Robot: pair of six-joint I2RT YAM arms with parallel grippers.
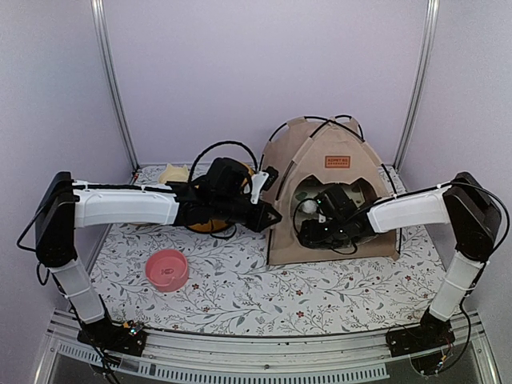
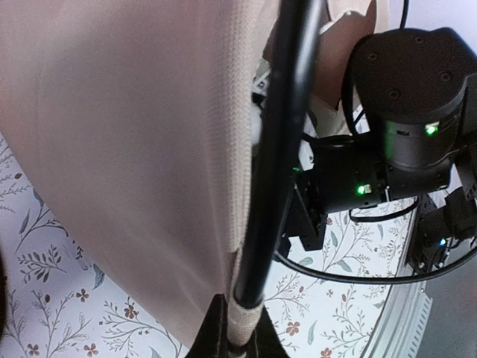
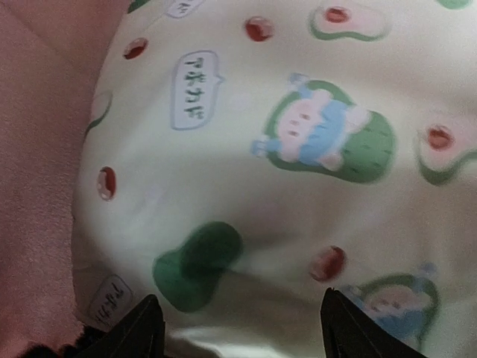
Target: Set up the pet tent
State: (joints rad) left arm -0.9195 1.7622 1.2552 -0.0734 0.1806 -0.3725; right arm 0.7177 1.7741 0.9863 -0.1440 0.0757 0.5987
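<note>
The tan pet tent [image 1: 336, 148] stands upright at the back right, with black poles crossing at its top and a brown label above the opening. My left gripper [image 1: 272, 216] is at the tent's front left corner. In the left wrist view it [image 2: 242, 339] is shut on the beige sleeve at the foot of a black pole [image 2: 279, 134], beside the tent's wall [image 2: 134, 149]. My right gripper [image 1: 310, 232] reaches into the tent's opening. In the right wrist view it [image 3: 242, 335] is open and empty just above the cream mat with green prints [image 3: 261, 186], which lies inside the tent.
A pink bowl [image 1: 166, 269] sits on the floral table cover [image 1: 240, 296] at the front left. A yellow feeder [image 1: 210, 224] lies partly hidden behind my left arm, with a cream item [image 1: 174, 173] at the back. The tent's inner fabric [image 3: 37, 186] borders the mat.
</note>
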